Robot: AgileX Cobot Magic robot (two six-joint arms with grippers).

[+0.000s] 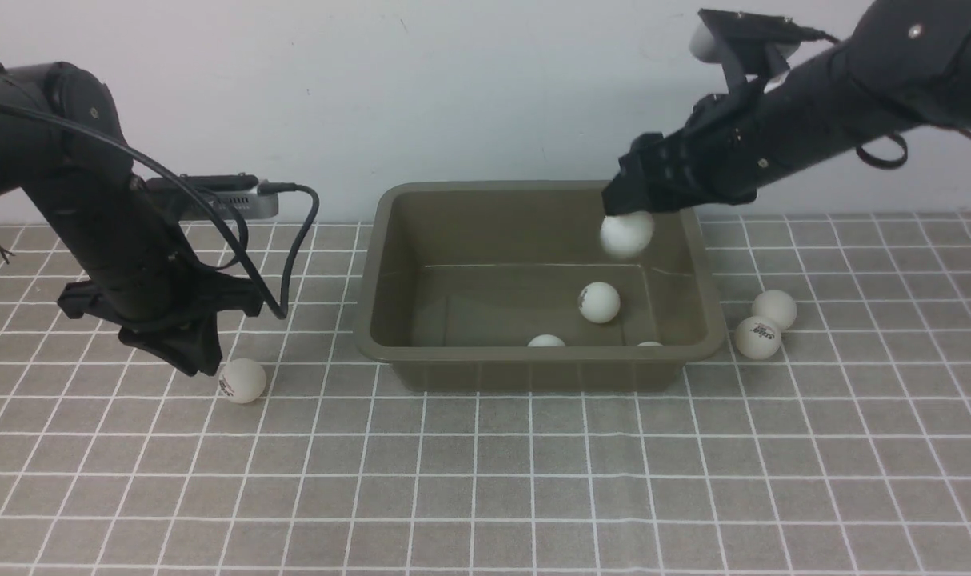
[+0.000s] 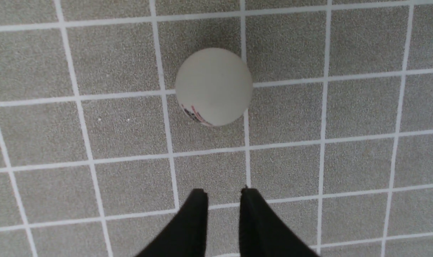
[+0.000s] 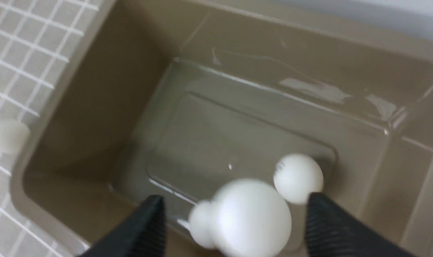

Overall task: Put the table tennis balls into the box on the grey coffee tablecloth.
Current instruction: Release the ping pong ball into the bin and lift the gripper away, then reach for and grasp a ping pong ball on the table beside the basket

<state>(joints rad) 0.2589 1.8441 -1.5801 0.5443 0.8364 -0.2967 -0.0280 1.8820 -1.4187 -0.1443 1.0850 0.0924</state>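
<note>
The olive-brown box stands at the middle back of the grey gridded tablecloth. My right gripper is open over the box's right part. A blurred white ball is free just under it, between the spread fingers in the right wrist view. One ball lies on the box floor, and two more peek over the front wall. Two balls lie right of the box. My left gripper is shut and empty, low beside a logo ball.
The grey flat device with a black cable is the camera on my left arm. In the right wrist view the box fills the picture, and a ball on the cloth shows outside it.
</note>
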